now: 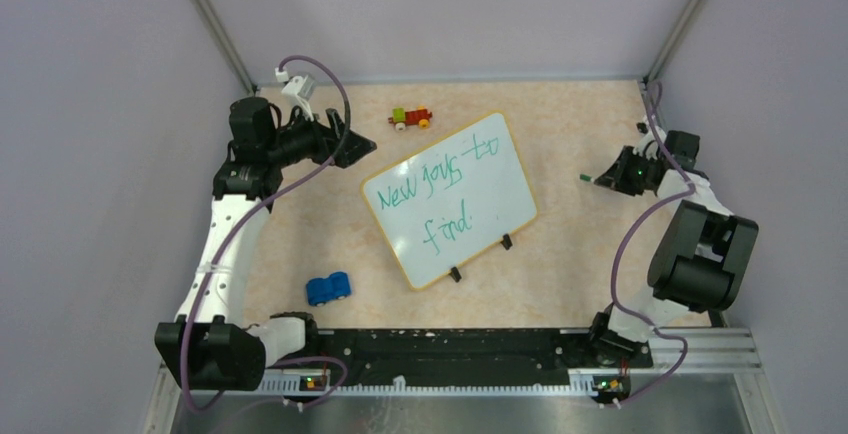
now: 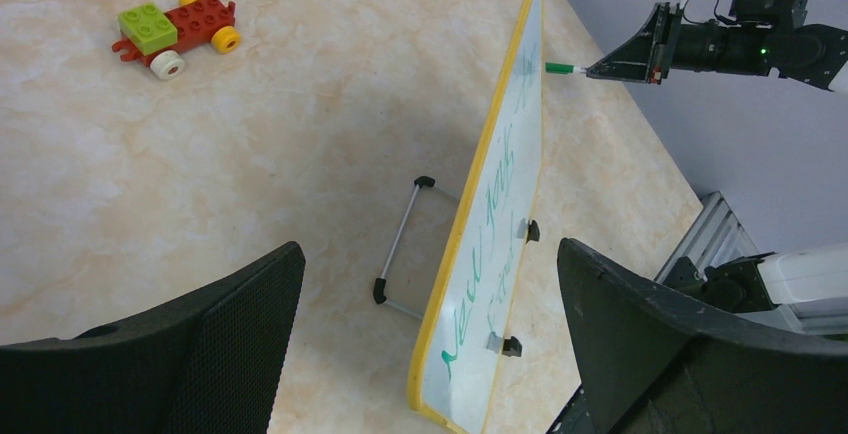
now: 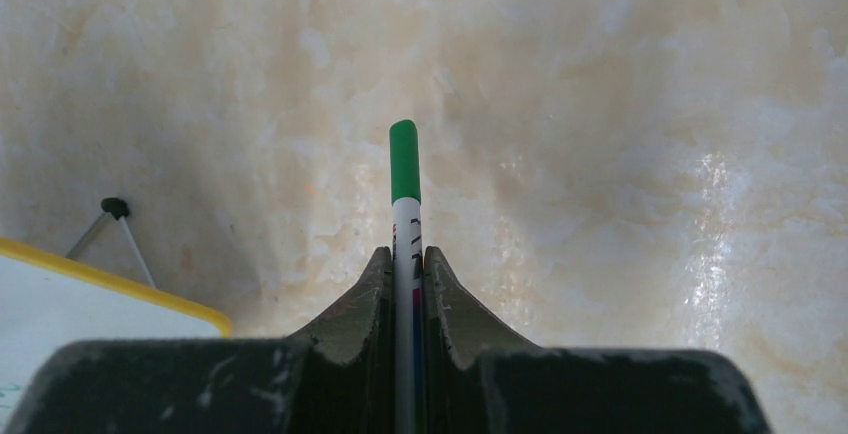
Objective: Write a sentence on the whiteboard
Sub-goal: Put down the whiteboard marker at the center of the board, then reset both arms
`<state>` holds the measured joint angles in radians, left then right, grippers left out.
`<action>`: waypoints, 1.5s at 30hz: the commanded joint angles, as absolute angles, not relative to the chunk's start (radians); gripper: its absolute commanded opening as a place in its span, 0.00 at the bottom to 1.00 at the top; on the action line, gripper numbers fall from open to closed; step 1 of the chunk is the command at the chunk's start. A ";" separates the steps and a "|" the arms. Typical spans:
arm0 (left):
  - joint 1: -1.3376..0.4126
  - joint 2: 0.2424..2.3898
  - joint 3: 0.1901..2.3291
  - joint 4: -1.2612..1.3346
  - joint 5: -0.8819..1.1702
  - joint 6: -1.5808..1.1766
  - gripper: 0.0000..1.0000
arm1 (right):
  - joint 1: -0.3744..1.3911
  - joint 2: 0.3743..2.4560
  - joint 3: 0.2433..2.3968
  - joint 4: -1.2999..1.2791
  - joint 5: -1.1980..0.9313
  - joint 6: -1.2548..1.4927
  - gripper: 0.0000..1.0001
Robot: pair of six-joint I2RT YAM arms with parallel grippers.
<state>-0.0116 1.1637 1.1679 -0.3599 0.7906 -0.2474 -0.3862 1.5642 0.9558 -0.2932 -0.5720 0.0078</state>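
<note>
Whiteboard (image 1: 500, 199) edges lie apart from spread left fingers (image 1: 358, 144) and right fingers (image 1: 603, 180) pinching green marker (image 1: 583, 178).

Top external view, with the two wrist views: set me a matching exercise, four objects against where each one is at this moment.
Objects
1. white rectangular whiteboard with yellow rim
2. blue plastic toy car
3. red, green and yellow brick toy car
4. white marker with green cap

Places
A. clamped in the right gripper
B. near the far edge of the marbled table
C. propped tilted on a wire stand, mid-table
D. toward the near edge, left of the board

Pairs: 1-C, 2-D, 3-B, 4-A
</note>
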 commanded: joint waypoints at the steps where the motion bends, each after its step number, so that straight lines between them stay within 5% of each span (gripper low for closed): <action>1: -0.006 1.161 1.175 -0.360 0.769 -0.210 0.99 | -0.381 1.620 0.965 -0.275 -0.536 -0.068 0.05; 13: -0.006 1.169 1.166 -0.358 0.767 -0.205 0.99 | -0.381 1.655 0.964 -0.391 -0.511 -0.186 0.27; 28: 0.031 1.237 1.245 -0.504 0.797 -0.109 0.99 | -0.382 1.597 0.992 -0.478 -0.546 -0.247 0.38; 37: 0.083 1.457 1.553 -0.801 0.717 0.115 0.99 | -0.367 1.510 1.229 -0.628 -0.664 -0.270 0.79; 45: 0.130 1.601 1.767 -0.831 0.434 0.206 0.99 | -0.347 1.536 1.528 -0.720 -0.734 -0.282 0.81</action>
